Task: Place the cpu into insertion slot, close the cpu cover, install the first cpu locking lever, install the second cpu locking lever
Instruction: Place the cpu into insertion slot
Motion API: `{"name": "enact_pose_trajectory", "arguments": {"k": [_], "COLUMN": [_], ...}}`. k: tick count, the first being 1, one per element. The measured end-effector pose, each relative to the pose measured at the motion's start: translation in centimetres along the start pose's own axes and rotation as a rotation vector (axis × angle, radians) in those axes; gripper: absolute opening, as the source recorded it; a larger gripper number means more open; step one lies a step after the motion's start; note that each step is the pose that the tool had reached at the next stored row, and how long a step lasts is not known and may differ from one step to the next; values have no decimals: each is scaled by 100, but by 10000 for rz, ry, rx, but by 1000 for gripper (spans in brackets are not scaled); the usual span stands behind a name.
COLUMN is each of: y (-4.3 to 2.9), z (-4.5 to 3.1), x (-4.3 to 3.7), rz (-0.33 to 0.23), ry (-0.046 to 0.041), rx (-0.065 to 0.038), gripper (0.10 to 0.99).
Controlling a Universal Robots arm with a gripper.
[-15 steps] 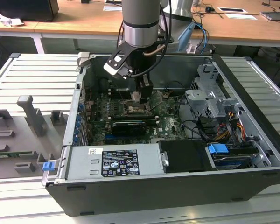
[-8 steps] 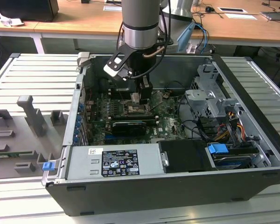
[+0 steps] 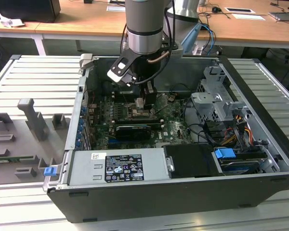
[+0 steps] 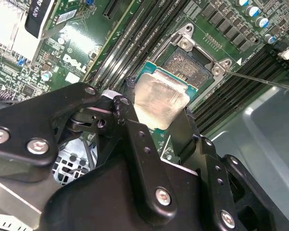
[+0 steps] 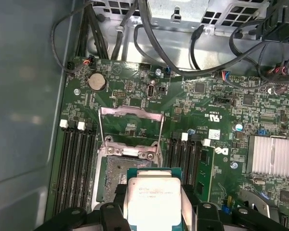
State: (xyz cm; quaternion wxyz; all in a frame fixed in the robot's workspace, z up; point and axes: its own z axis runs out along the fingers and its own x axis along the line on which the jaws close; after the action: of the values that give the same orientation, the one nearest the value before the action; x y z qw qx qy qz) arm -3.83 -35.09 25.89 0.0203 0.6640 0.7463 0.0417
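0 of the 4 steps look finished, by my reading. Your cpu (image 5: 153, 198) is clamped between the 2 fingers of the end effector (image 4: 159, 113), metal top toward both wrist cameras. It hangs over the middle of the socket (image 5: 111, 172) rather than lying down in it: in both wrist views the socket's bare contact field shows past the chip's edge. I cannot tell whether the chip touches the socket frame.

The cover (image 5: 131, 112) stands swung up at one end of the socket, with green board showing through its opening, so you have closing it left to do. 1 thin lever (image 4: 260, 79) lies unhooked beside the socket, across the memory slots (image 4: 253, 65). I cannot pick out the 2nd lever with any certainty. I judge both levers as not yet installed.

Around the socket you have the motherboard (image 5: 207, 106). In the exterior view the arm (image 3: 143, 29) reaches straight down into the open case (image 3: 135, 202), which lies on its side on the slatted worktop (image 3: 19, 72). Grey fixtures (image 3: 33, 118) sit on the exterior view's left.
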Motion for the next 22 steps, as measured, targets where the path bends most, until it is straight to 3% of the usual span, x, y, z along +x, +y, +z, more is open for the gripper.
{"name": "enact_pose_trajectory", "arguments": {"k": [6, 12, 15, 20, 22], "y": [-3, -17, -50, -85, -89], "z": [56, 179, 222, 323, 361], "x": [17, 24, 59, 199, 213], "rz": [217, 1199, 1314, 1315, 1315], "ry": [-20, -107, -120, -117, -118], "rx": [-5, -33, -36, -37, -37], "gripper": [529, 529, 529, 529, 529]}}
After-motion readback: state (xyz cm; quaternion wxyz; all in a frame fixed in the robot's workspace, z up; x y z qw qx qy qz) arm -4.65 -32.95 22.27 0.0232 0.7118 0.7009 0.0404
